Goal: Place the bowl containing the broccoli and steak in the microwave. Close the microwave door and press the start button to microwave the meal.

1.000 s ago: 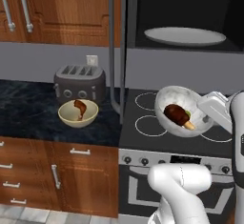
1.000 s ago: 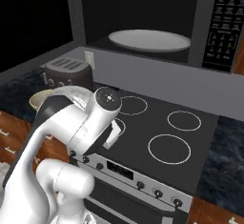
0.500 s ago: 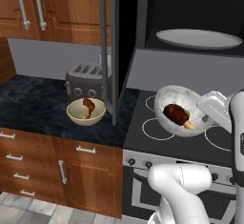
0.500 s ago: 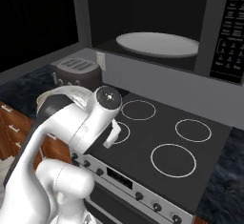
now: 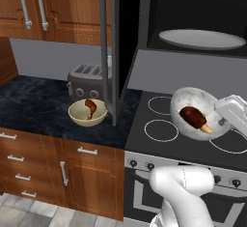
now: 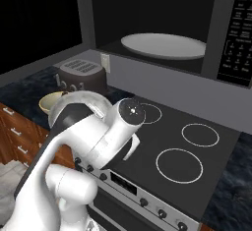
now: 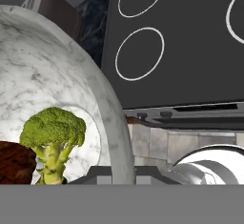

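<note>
Tilted above the stovetop [image 5: 159,124] hangs the white marbled bowl [image 5: 193,100], with my gripper [image 5: 226,112] shut on its right rim. The dark brown steak [image 5: 193,117] lies inside it. In the hand view the bowl [image 7: 47,66] looms at left, holding the broccoli [image 7: 52,127] and the steak [image 7: 14,163], and its rim sits between the jaws of my gripper [image 7: 123,175]. The microwave [image 5: 193,8] stands open above the stove, its pale turntable [image 5: 202,38] bare. The microwave door [image 5: 108,52] swings out to the left, edge-on. In the right base view my arm hides most of the bowl [image 6: 81,100].
A tan bowl with a drumstick [image 5: 87,112] and a grey toaster [image 5: 87,78] stand on the dark counter left of the stove, under the open door. Wooden cabinets and drawers run below. The microwave's keypad [image 6: 236,33] is at the far right.
The whole picture has shifted in both base views, so the camera has moved with the base and the microwave looks nearer. The bowl stays held in the same tilted pose.
</note>
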You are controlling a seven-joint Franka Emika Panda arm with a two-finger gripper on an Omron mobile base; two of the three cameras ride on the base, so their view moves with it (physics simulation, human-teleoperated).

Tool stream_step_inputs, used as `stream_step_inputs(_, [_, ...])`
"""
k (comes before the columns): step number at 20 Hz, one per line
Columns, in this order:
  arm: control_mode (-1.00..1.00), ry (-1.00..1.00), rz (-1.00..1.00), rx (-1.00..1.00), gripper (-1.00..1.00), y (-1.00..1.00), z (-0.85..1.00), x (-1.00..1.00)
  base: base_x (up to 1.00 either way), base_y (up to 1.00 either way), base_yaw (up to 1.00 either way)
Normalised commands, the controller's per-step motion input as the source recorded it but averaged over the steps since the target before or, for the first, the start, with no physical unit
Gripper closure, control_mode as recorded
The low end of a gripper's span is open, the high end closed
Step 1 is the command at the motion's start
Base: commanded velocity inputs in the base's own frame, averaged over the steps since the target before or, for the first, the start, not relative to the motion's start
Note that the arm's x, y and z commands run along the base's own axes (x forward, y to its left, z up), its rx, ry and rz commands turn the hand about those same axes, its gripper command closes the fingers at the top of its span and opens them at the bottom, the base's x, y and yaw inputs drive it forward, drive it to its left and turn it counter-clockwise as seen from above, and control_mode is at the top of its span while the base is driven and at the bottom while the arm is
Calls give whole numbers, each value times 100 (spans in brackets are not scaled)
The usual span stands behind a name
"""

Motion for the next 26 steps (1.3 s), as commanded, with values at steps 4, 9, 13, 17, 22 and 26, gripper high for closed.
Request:
stream_step_inputs(4, [-100,-5,-3,0,100,-13,0,-16,0,0,0])
stream_step_inputs(9, [-100,-3,-7,0,100,7,0,1,0,0,0])
stream_step_inputs(13, [-100,0,-3,0,100,13,0,15,0,0,0])
stream_step_inputs(17, [-100,0,-6,0,100,1,0,5,0,0,0])
stream_step_inputs(22, [-100,0,-10,0,100,0,0,0,0,0,0])
stream_step_inputs(26, [-100,0,-7,0,100,0,0,-1,0,0,0])
